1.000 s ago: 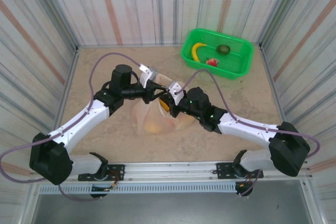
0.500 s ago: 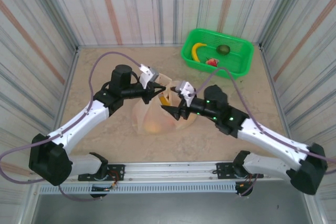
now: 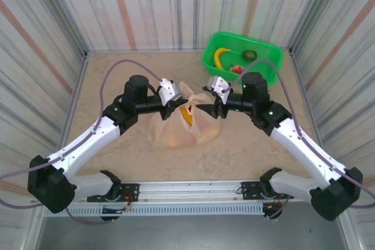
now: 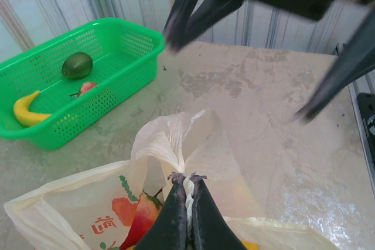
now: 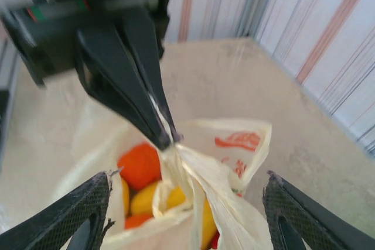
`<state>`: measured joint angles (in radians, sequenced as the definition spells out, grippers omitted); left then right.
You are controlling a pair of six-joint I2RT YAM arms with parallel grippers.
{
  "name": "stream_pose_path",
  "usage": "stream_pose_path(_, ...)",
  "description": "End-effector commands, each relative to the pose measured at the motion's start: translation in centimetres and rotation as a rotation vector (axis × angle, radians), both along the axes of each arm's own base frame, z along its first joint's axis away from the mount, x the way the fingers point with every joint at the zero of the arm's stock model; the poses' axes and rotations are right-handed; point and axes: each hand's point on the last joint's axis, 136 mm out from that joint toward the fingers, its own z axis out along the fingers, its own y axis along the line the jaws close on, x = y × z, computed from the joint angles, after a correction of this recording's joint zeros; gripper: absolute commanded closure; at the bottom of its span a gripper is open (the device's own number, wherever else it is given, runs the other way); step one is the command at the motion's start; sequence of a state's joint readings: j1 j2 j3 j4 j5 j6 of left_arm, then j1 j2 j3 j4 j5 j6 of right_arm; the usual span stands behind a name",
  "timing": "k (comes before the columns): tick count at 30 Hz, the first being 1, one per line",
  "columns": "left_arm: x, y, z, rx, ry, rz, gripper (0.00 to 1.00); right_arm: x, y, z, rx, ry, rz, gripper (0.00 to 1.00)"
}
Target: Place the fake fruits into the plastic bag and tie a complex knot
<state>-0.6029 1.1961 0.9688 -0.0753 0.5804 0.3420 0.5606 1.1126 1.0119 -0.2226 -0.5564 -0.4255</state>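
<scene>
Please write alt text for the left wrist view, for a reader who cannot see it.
The left gripper is shut on the twisted handle of the bag. Beyond it the right gripper hangs open, blurred. A green basket at left holds a banana, an avocado and a red fruit.

Thin, crinkly, translucent film for the plastic bag [image 3: 206, 130]; glossy plastic for the fake fruits [image 5: 139, 165]; shiny perforated plastic for the green basket [image 4: 117, 95]; mottled, stone-like bench [image 3: 187, 165], faint sheen.
</scene>
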Motion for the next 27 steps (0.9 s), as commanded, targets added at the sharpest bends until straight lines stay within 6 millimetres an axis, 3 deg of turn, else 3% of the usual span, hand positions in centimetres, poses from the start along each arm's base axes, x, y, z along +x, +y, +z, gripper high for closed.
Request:
stream_pose_path(1, -0.9, 0.3, 1.8, 0.004, -0.099, -0.033, 1.0, -0.3, 0.5, -0.3, -0.105, -0.17, 0.132, 0.27)
stream_pose_path(7, -1.5, 0.4, 1.7, 0.005, -0.119, -0.049, 1.0, 1.4, 1.8, -0.8, -0.174, -0.242, 0.176, 0.27)
stream_pose_path(12, -1.9, 0.3, 2.1, -0.006, -0.118, -0.073, 1.0, 2.5, 3.2, -2.3, -0.283, -0.325, 0.192, 0.27)
stream_pose_path(19, -2.4, 0.1, 2.3, -0.01, -0.12, -0.092, 1.0, 3.7, 4.9, -2.0, -0.295, -0.361, 0.216, 0.29)
stream_pose_path(27, -2.5, 0.3, 1.9, -0.003, -0.123, -0.083, 1.0, 3.3, 6.4, -2.9, -0.323, -0.337, 0.268, 0.63)
